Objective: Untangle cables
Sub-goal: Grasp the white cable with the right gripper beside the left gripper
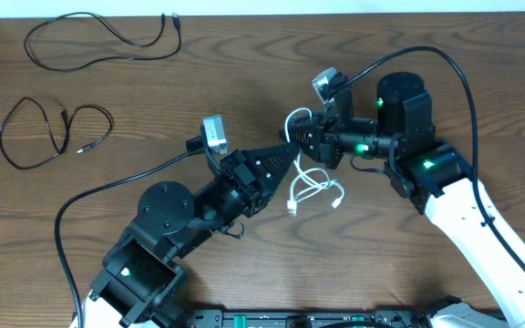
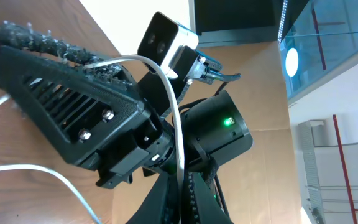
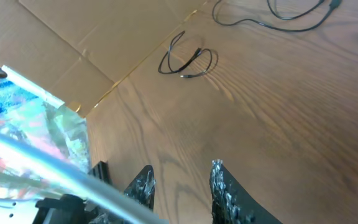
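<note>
Fingers (image 2: 39, 42) of the left gripper (image 1: 285, 153), black and rough-padded, are pressed together on a strand of the thin white cord (image 1: 315, 188). In the left wrist view the cord (image 2: 166, 93) comes out from between them and arcs away past the other arm. The rest of this white cord hangs in loose loops above the brown wood-grain table (image 1: 244, 64), just beyond and to the right of that gripper, with its small plugs dangling above the wood. The right gripper (image 1: 296, 138) reaches in from the opposite side, tip to tip with the left one, at an upper loop of the same cord. In its own wrist view the right gripper (image 3: 180, 182) has its two fingers standing apart with bare wood showing between them, and a blurred pale strand crosses the lower left corner. Well apart from both grippers, toward the far left of the table, a thin black cord (image 1: 60, 132) lies alone in a small open coil. Farther still, near the far edge, a second black cord (image 1: 138, 45) lies spread in a wide loop, separate from the first. Brown cardboard (image 3: 73, 37) lies beyond the table's edge.
</note>
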Robot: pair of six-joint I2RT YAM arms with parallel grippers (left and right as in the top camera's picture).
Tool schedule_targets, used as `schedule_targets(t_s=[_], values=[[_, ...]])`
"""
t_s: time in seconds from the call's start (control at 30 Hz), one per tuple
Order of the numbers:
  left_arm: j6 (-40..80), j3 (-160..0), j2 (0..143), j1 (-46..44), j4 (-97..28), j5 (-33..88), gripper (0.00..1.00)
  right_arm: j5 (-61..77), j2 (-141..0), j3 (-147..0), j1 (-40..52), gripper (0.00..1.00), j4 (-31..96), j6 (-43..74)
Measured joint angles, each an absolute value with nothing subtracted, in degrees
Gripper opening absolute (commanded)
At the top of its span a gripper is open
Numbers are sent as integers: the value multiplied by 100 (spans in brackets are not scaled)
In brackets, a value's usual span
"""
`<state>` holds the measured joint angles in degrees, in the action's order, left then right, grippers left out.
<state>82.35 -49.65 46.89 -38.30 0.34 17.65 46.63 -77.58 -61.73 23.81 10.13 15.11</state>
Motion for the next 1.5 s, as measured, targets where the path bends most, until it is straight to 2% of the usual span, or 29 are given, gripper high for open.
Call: schedule_targets(t_s=[0.3,0.4,0.67,0.87,1.3,1.5], values=[[8237,-4965,4689,-3787,32,1699,7,4661,-7758,-6173,2263,24,1192,1511],[8235,-4965,4689,-3710,27,1638,7,4663,-7758,-6173,2263,31,1197,1511],[8235,-4965,4689,-3603,25,1621,7,4668,-7758,-6173,2198,32,1216,1511],[8248,-4965,4689,-3603,84,1623,7,4672,-7758,-6173,2198,40,1216,1511],[8256,-4965,4689,-3603,311,1662,7,4495,-7758,-6173,2436,35,1149,1509],[8401,-4965,4687,-3603,314,1728,7,4495,-7758,-6173,2438,42,1044,1505]])
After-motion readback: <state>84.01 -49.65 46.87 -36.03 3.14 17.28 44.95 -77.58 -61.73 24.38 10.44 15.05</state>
